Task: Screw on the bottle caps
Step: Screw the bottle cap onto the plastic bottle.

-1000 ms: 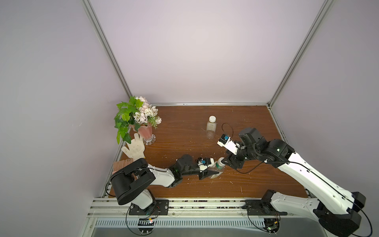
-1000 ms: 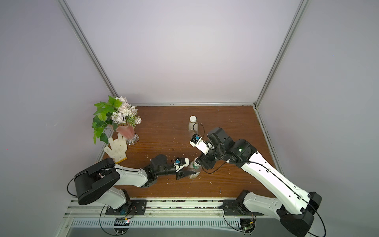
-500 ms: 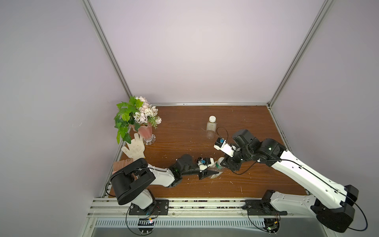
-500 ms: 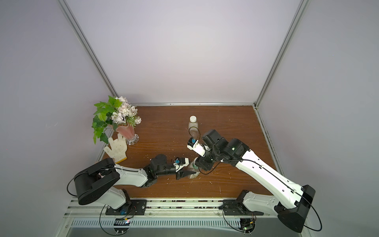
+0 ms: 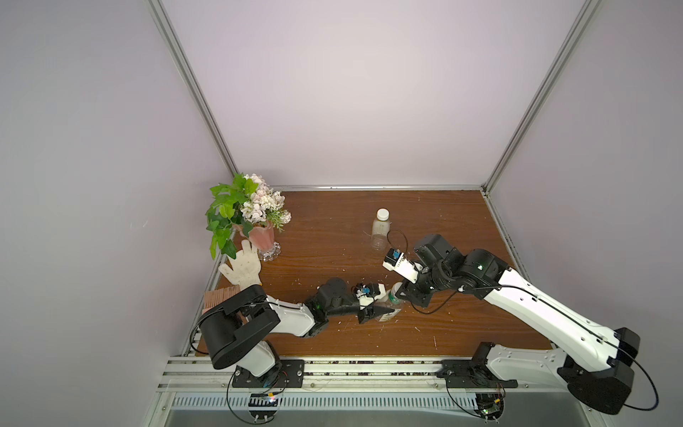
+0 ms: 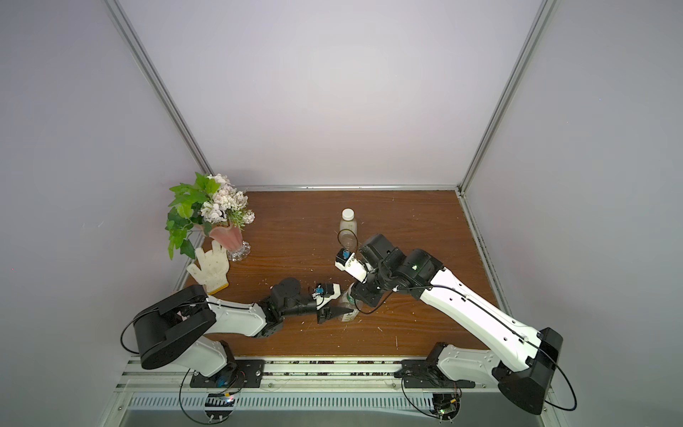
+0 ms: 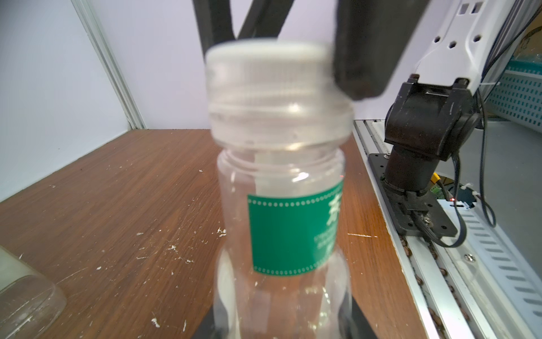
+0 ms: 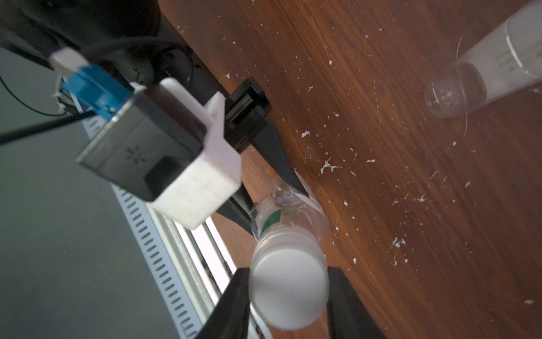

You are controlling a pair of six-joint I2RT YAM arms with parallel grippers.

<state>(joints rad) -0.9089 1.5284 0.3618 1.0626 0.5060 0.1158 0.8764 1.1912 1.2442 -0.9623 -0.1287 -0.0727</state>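
A clear bottle with a green label (image 7: 281,234) (image 5: 388,312) (image 6: 347,313) is held up off the table near its front middle. My left gripper (image 7: 281,328) (image 5: 373,312) is shut on its lower body. A white bottle cap (image 8: 289,290) (image 7: 264,67) sits on its neck. My right gripper (image 8: 289,293) (image 5: 401,292) comes down from above and is shut on that cap, one black finger (image 8: 231,305) against each side. A second, plain bottle (image 5: 380,231) (image 6: 347,231) (image 8: 484,73) stands further back with a white cap (image 5: 382,213) on it, clear of both grippers.
A pink vase of flowers (image 5: 258,236) and a white glove (image 5: 242,268) stand at the table's left edge. A metal rail (image 5: 332,369) carrying both arm bases runs along the front. Walls close in the left, back and right sides.
My right gripper's jaws have closed onto the cap, and its wrist has shifted slightly left over the bottle. The left arm and the bottle have stayed in place.
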